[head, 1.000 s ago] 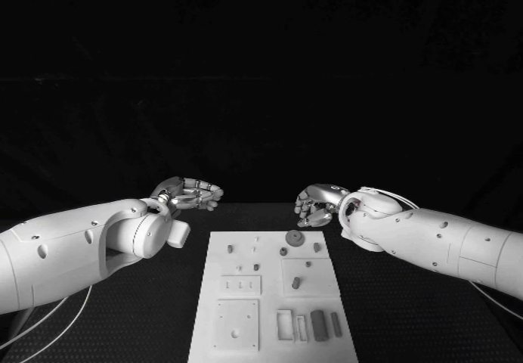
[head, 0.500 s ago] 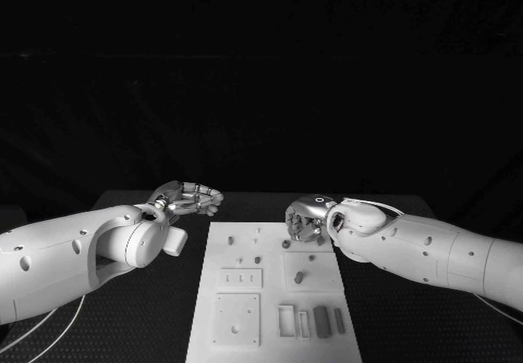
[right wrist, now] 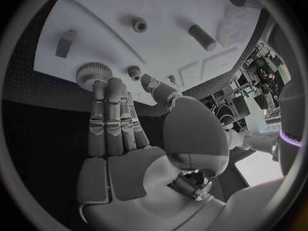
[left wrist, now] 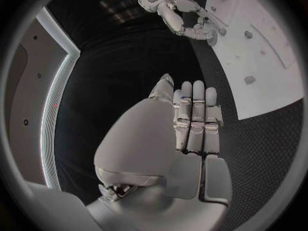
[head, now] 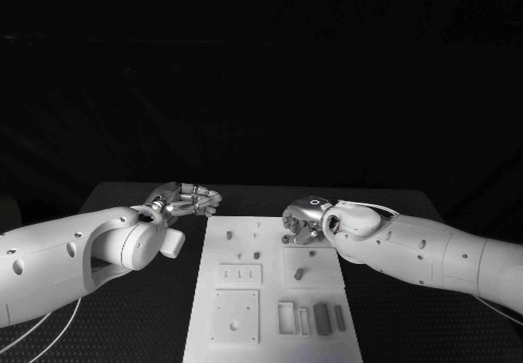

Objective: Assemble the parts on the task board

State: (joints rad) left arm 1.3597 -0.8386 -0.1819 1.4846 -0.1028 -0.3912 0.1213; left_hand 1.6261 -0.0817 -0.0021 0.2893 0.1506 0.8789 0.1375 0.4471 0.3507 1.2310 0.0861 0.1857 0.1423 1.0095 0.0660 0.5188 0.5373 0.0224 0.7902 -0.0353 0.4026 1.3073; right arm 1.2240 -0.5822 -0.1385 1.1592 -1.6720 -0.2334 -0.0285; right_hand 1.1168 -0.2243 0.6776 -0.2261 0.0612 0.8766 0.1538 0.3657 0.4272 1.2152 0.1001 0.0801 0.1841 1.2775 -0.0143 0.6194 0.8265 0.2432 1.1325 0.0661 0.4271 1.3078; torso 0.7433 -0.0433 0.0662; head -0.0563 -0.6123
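The white task board (head: pixel 273 302) lies in the middle of the table. Small dark parts stand on it: a peg (head: pixel 230 235), a short cylinder (head: pixel 298 274) and a dark block (head: pixel 322 318). My right hand (head: pixel 303 221) is down at the board's far right corner with its fingers stretched out and nothing in them. In the right wrist view its fingertips (right wrist: pixel 99 87) reach the rim of a large gear (right wrist: pixel 93 73), with a small gear (right wrist: pixel 133 72) beside the thumb. My left hand (head: pixel 185 200) is off the board's far left corner, empty, with its fingers (left wrist: pixel 192 118) partly curled and together.
Recessed slots (head: pixel 286 321) and a square plate (head: pixel 236 318) take up the board's near end. Black table (head: pixel 131 318) lies to both sides of the board. The left wrist view shows the right hand (left wrist: pixel 192 23) down at the board (left wrist: pixel 269 61).
My right hand has come down and inward over the board's far right corner, covering the large gear in the head view. The left hand has barely moved.
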